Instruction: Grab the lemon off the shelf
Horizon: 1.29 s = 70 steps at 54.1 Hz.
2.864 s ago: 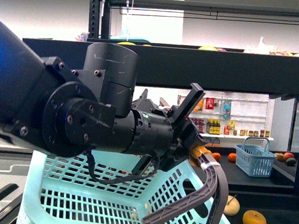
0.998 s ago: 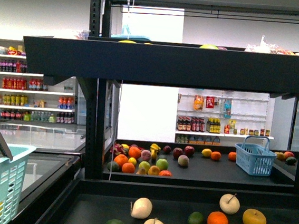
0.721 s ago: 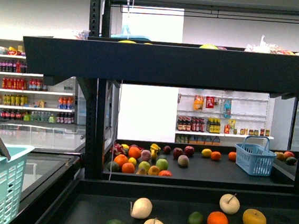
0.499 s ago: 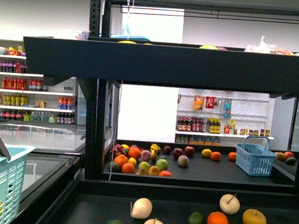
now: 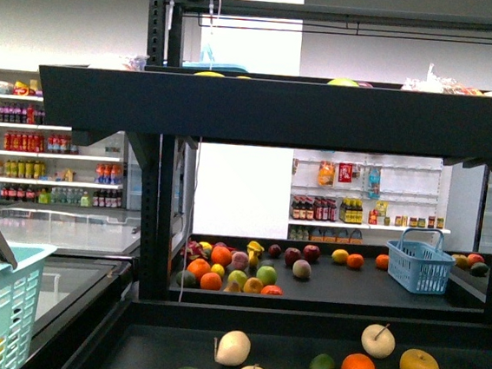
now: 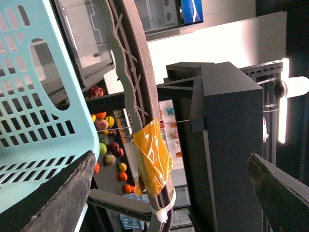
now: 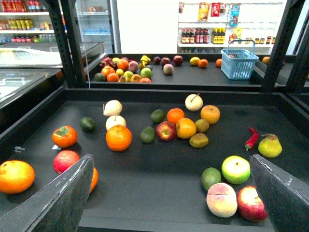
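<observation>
Fingers of the right end effector [image 7: 170,157] stand wide apart, released and holding nothing, hovering above the near lower tier of the shelf [image 5: 279,109], a black metal-framed rack with deep black trays. Fingers of the left end effector [image 6: 171,155] are likewise spread open. The dark handle [image 6: 133,82] of a pale teal plastic basket [image 6: 34,106] runs between them, and a patch of orange tape [image 6: 152,154] is wrapped around it. No finger is seen pressing on the handle. In the front view this teal basket shows at the lower left edge, just beside the shelf.

Loose fruit is scattered over the near tray. A lemon-like yellow fruit [image 7: 186,128] lies in a cluster toward the middle of the tray, touching a red apple [image 7: 165,130] and just beside two smaller olive-yellow fruits. Whether it is the lemon cannot be told for certain. An orange [image 7: 119,137] lies nearer the left side, and a red chili [image 7: 251,138] and a yellow pear [image 7: 270,146] lie toward the right.

Beyond, a second black tray carries a heap of mixed fruit [image 5: 229,266] and a small blue basket [image 5: 420,262]. Farthest back, white store shelves [image 5: 48,157] hold rows of bottles.
</observation>
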Each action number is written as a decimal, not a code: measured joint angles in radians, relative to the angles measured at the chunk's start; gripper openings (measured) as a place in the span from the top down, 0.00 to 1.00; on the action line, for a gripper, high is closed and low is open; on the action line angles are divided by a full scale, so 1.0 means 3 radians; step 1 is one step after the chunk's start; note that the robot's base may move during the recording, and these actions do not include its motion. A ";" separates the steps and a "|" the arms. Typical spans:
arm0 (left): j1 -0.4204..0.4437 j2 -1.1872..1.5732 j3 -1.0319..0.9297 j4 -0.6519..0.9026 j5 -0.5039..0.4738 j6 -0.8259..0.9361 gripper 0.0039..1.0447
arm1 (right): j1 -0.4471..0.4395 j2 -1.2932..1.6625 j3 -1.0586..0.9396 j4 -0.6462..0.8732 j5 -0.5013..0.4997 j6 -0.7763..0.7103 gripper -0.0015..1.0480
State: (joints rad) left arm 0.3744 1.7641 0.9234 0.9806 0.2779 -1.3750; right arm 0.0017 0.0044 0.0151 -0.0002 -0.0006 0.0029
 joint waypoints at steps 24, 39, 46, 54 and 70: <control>-0.0607 -0.1832 -0.0303 -0.1910 -0.0857 0.2533 0.07 | 0.0000 0.0000 0.0000 0.0000 0.0000 0.0000 0.07; -0.1902 -0.3277 -0.0860 -0.2214 -0.1834 0.4245 0.13 | 0.0000 0.0000 0.0001 0.0000 0.0000 0.0001 0.07; -0.2565 -0.4000 -0.1404 -0.2998 -0.2233 0.4471 0.37 | 0.0000 0.0000 0.0001 0.0000 0.0006 0.0001 0.07; -0.2346 -0.4369 -0.1915 -0.2950 -0.1990 0.4523 0.65 | 0.0000 0.0000 0.0001 0.0000 0.0001 0.0000 0.07; -0.1823 -0.4824 -0.2444 -0.2870 -0.1483 0.4546 0.98 | 0.0000 0.0000 0.0001 0.0000 0.0001 0.0000 0.07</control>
State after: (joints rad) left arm -0.1726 0.3168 0.1902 0.1196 -0.1669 -0.0113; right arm 0.0017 0.0044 0.0154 -0.0002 -0.0002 0.0029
